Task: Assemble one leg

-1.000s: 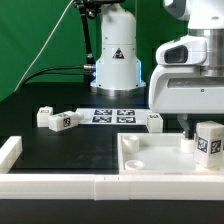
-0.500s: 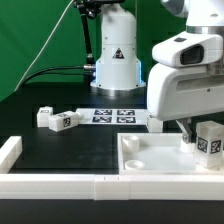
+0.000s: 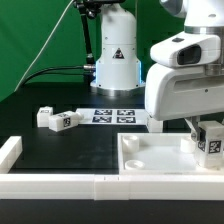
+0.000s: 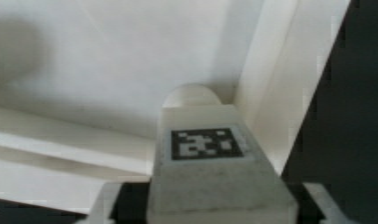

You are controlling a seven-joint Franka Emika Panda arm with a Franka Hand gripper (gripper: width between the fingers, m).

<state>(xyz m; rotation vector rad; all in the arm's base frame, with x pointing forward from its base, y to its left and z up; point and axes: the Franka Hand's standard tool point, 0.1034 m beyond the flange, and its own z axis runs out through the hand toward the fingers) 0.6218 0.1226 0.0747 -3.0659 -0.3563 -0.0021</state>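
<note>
My gripper (image 3: 207, 131) is shut on a white leg block (image 3: 210, 143) with a black-and-white tag, held upright over the right side of the large white panel (image 3: 150, 160). In the wrist view the leg (image 4: 204, 150) stands between my fingers, its far end at a rounded corner socket (image 4: 196, 96) of the panel (image 4: 97, 110). Whether the leg touches the socket I cannot tell. My gripper (image 4: 207, 205) grips the leg's near end.
Two more tagged leg blocks (image 3: 57, 120) lie at the exterior view's left, another (image 3: 153, 121) behind the arm. The marker board (image 3: 113, 116) lies before the robot base (image 3: 115, 60). A white rail (image 3: 60, 186) runs along the front.
The arm has shifted slightly toward the exterior view's left, and the gripper has just closed on the leg over the panel's right side.
</note>
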